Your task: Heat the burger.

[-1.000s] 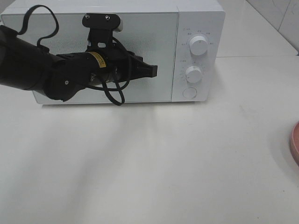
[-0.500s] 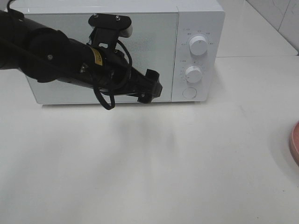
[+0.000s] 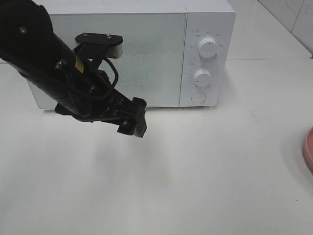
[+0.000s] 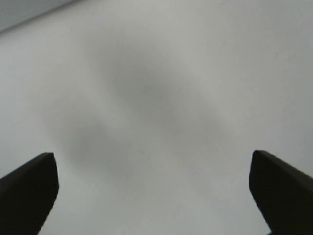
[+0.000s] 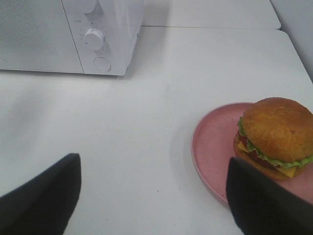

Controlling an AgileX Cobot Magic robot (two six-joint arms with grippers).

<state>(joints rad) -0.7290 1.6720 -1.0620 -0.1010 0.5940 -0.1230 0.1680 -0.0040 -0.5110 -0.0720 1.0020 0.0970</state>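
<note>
On the pink plate the burger sits bun-up, stack axis vertical; both tools spread, empty.

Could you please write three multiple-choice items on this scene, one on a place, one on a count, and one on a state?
1. Where is the burger?
A. inside the microwave
B. on the pink plate
C. in a pincer

2. How many round knobs does the microwave panel carry above its button?
A. two
B. four
C. none

3. How is the microwave door?
A. wide open
B. removed
C. shut

Answers: 1 B, the right wrist view shows it resting on the plate. 2 A, one knob sits above the other. 3 C, the door lies flush with the panel.
</note>
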